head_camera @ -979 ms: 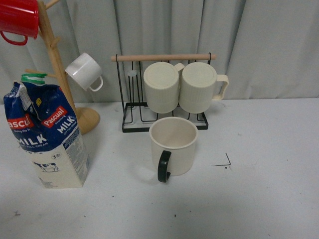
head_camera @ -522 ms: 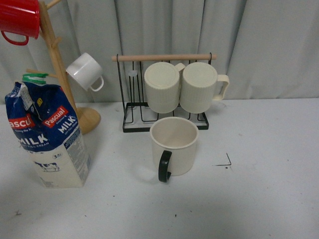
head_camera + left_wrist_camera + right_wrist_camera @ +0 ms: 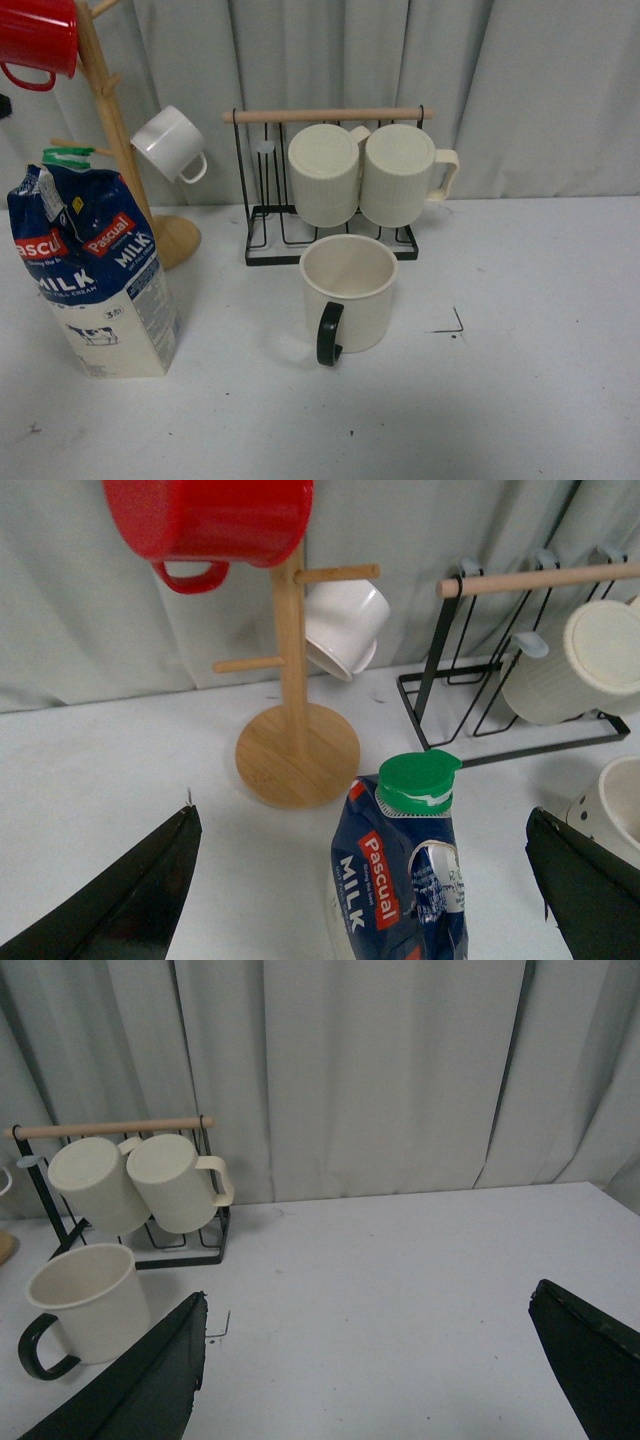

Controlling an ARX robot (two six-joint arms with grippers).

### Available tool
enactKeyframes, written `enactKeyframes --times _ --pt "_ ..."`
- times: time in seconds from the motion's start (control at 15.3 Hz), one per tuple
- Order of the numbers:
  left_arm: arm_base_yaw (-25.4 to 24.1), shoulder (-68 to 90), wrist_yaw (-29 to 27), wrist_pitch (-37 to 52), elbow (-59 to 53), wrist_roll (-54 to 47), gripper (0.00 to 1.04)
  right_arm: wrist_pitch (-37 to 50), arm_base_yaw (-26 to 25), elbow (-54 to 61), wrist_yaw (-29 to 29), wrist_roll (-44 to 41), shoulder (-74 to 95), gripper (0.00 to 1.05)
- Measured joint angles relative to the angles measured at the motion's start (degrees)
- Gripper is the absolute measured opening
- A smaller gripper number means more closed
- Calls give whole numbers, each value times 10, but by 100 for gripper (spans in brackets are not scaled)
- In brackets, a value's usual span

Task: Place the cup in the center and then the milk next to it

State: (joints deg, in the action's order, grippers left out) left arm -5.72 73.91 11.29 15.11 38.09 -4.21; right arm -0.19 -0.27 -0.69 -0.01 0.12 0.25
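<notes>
Approaching the milk, a soft carton to pinch

The milk (image 3: 95,275) stands upright at the table's left, well apart from the cup (image 3: 348,292), which sits upright mid-table before the rack (image 3: 330,115). The left gripper (image 3: 360,820) is spread wide, still short of the green cap (image 3: 418,780), holding nothing; the right gripper (image 3: 367,1295) is spread and empty. A high pinch may buckle or tip the crumpled top; carried across, the carton could knock the cup.

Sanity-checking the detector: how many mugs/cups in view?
5. Red mug and small white cup hang on the wooden tree; left ribbed mug and right ribbed mug sit on the black rack; the cup stands on the table in front of it. None seems hidden.
</notes>
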Motion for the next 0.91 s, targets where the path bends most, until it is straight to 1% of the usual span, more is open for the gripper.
enactKeyframes --times 0.2,0.33,0.46,0.59,0.91 --pt "3 65 -13 5 16 -27 98 0 0 0 0 0 0 98" --pt "3 103 -34 24 41 -43 98 0 0 0 0 0 0 98" --pt "10 132 -44 43 56 -44 98 0 0 0 0 0 0 98" --pt "15 142 -55 53 60 -44 98 0 0 0 0 0 0 98" --pt "12 136 -59 68 43 -44 98 0 0 0 0 0 0 98"
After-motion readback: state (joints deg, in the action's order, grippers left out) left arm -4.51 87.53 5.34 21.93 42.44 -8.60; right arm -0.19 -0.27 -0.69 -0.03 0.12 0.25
